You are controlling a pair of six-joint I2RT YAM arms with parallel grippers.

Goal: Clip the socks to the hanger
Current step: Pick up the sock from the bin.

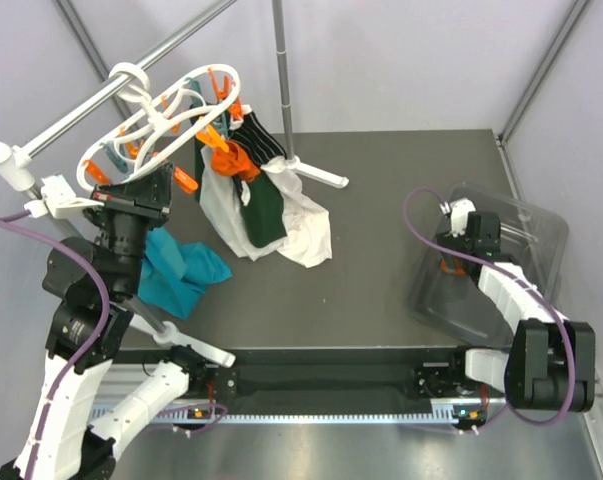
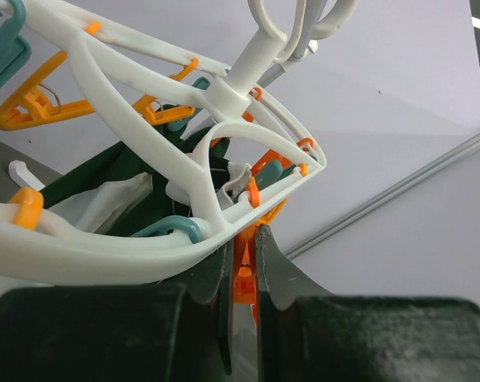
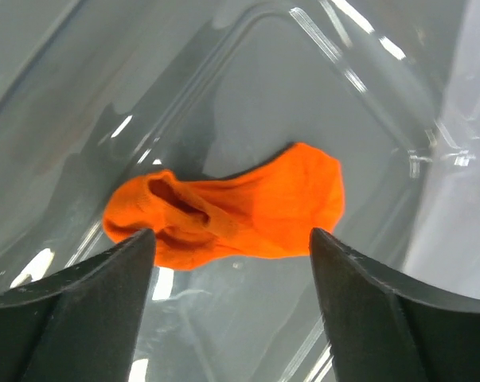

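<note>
The white oval hanger (image 1: 171,105) hangs by its hook from the grey rail, with orange clips dangling under its ring (image 2: 104,247). My left gripper (image 2: 241,239) is right under the ring and shut on one orange clip (image 2: 244,274). A dark striped sock (image 1: 261,135) and some orange fabric (image 1: 233,158) hang from clips on the far side. My right gripper (image 3: 232,232) is open inside the clear bin, its fingers on either side of and just above an orange sock (image 3: 240,207) lying on the bin floor. In the top view the right gripper (image 1: 449,250) points down into the bin.
Dark-green (image 1: 266,205) and white (image 1: 306,235) cloths hang from the hanger down to the table. A teal cloth (image 1: 181,265) lies by the left arm. The grey rail (image 1: 101,95) runs diagonally, with an upright pole (image 1: 281,70) and its foot beside it. The clear bin (image 1: 511,250) is at the right.
</note>
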